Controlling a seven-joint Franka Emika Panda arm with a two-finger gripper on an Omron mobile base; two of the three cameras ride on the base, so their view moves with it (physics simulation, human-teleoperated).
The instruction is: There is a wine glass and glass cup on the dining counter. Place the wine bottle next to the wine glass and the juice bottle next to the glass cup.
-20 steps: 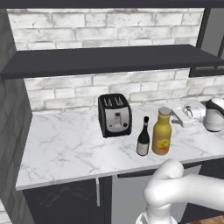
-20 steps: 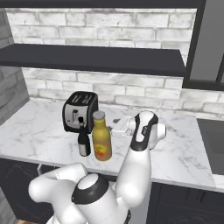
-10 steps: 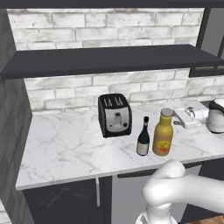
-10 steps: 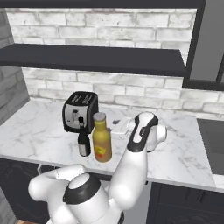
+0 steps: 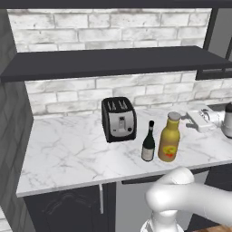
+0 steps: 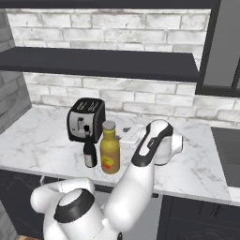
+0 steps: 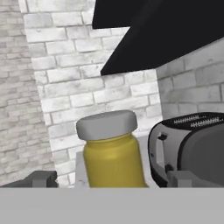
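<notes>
The juice bottle (image 5: pixel 168 138) is standing upright near the front edge of the marble counter (image 5: pixel 68 154) against the brick wall, with the wine bottle (image 5: pixel 148 142) standing upright just beside it, on its left in the left base view. A black toaster (image 5: pixel 118 119) is sitting behind the two bottles, closer to the wall, and a dark shelf (image 5: pixel 113 61) is running along the wall above the counter. In the right base view the white arm is rising from the lower left and bending over the counter to the right of the juice bottle (image 6: pixel 109 148), with the wine bottle (image 6: pixel 89 154) on that bottle's far side. The gripper (image 7: pixel 112 180) is standing wide apart and holding nothing; in the hand view its two finger tips (image 7: pixel 41 178) are sitting at either side of the frame, the juice bottle's grey cap (image 7: pixel 107 124) and amber body are lying between them, and the toaster (image 7: pixel 190 146) is appearing to the right.
</notes>
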